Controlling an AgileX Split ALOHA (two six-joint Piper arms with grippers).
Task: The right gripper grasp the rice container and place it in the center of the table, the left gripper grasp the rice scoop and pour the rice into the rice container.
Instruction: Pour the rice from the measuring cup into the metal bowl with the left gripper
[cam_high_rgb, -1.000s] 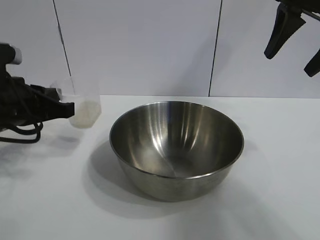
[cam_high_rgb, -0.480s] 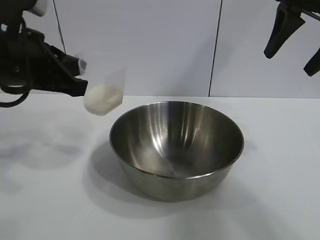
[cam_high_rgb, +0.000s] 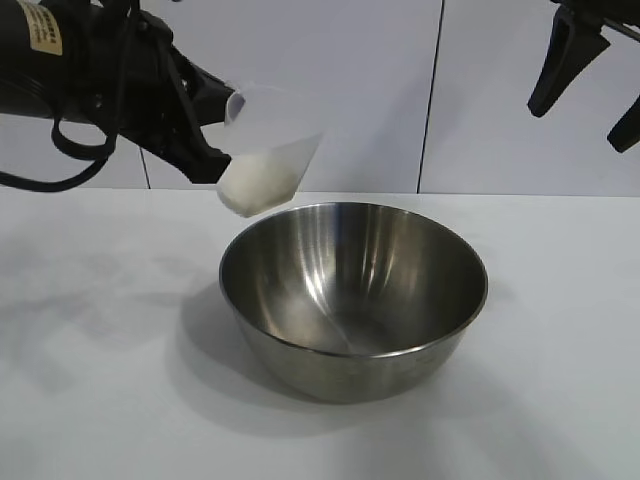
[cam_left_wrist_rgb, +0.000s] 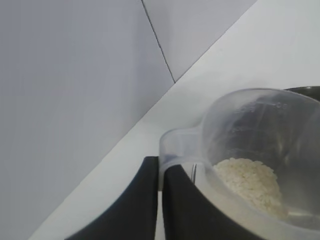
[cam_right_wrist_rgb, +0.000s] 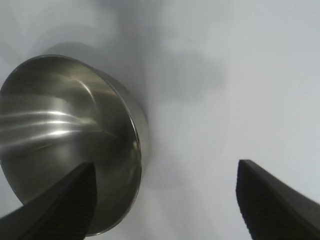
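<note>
The rice container (cam_high_rgb: 353, 295), a wide shiny steel bowl, stands in the middle of the table (cam_high_rgb: 90, 400) and looks empty inside; it also shows in the right wrist view (cam_right_wrist_rgb: 70, 135). My left gripper (cam_high_rgb: 215, 150) is shut on the handle of the rice scoop (cam_high_rgb: 268, 150), a clear plastic cup held in the air, slightly tilted, just above the bowl's left rear rim. The rice (cam_high_rgb: 255, 185) lies in the cup's lower part and shows in the left wrist view (cam_left_wrist_rgb: 247, 182). My right gripper (cam_high_rgb: 590, 85) hangs open and empty, high at the upper right.
White wall panels stand behind the table. Bare tabletop (cam_right_wrist_rgb: 210, 100) lies around the bowl on all sides.
My left gripper has lifted the scoop off the table at the left and carried it up and right to the bowl's rim, tilting it slightly. The right arm has not moved.
</note>
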